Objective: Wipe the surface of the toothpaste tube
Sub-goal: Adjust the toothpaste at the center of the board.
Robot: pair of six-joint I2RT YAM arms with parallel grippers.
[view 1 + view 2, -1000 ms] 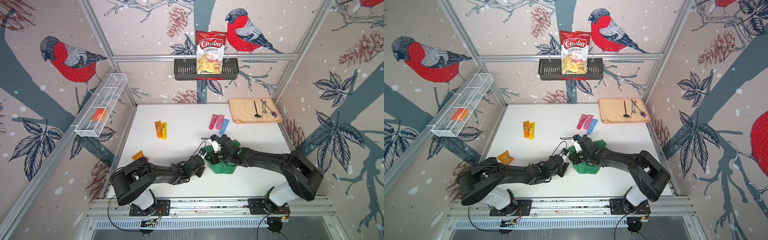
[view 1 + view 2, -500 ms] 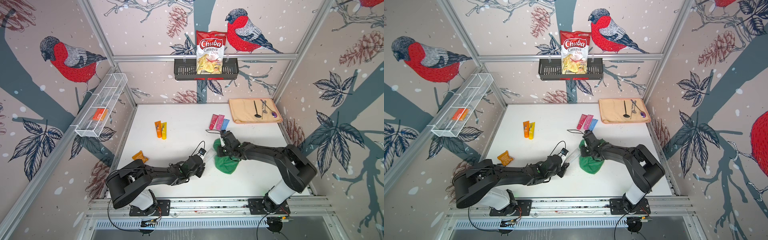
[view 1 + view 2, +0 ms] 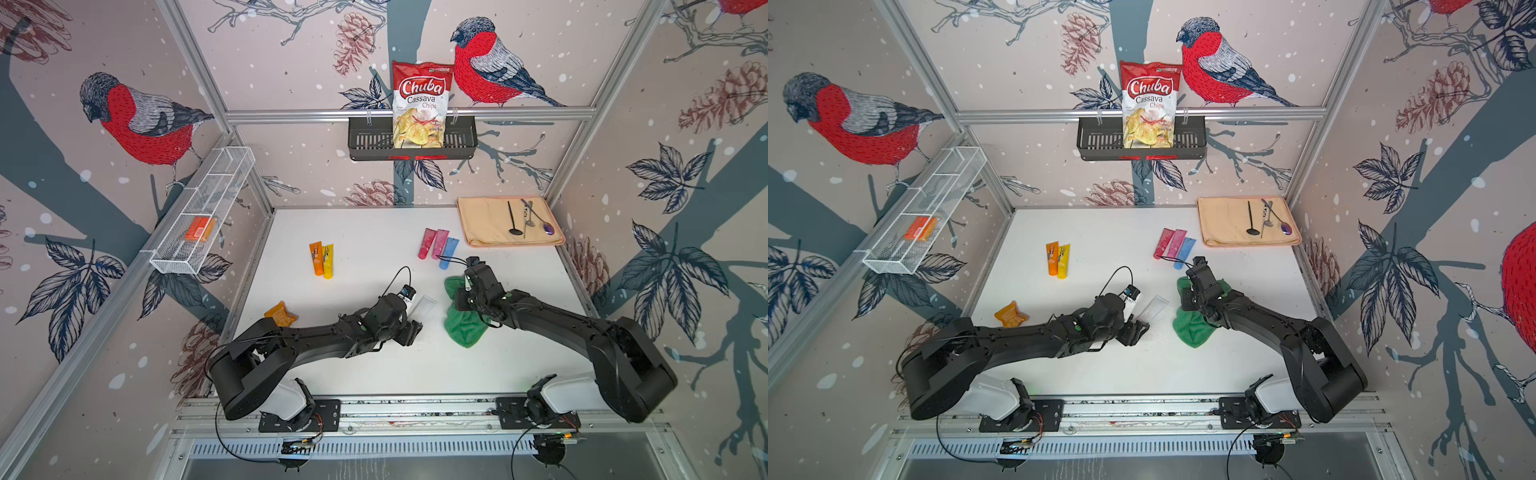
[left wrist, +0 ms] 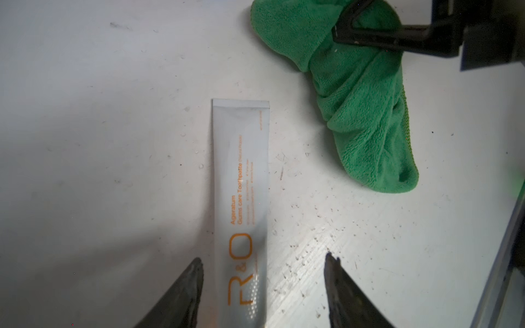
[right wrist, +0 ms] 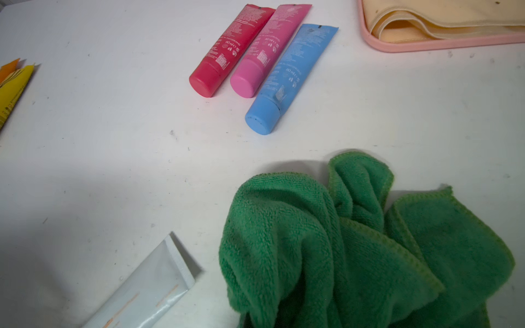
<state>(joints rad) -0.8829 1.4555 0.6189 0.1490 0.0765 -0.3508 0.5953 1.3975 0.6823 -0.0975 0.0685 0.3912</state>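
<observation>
Enclosing white, perhaps gritty table (image 3: 436, 374) — bird-print walls (image 3: 291, 62).

Chips bag (image 3: 419, 104) in black basket (image 3: 370, 139); 3 tubes (image 3: 439, 243) side by side; 3 utensils (image 3: 528, 214) on beige mat (image 3: 482, 220).

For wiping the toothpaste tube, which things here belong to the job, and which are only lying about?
Job: white toothpaste tube with orange lettering; crumpled green microfibre cloth; left gripper, open; right gripper, shut on the cloth.
Lying about: red plastic tube; pink plastic tube; blue plastic tube; orange tube; yellow tube; crumpled orange packet; beige folded towel; red chips bag; small orange box.
</observation>
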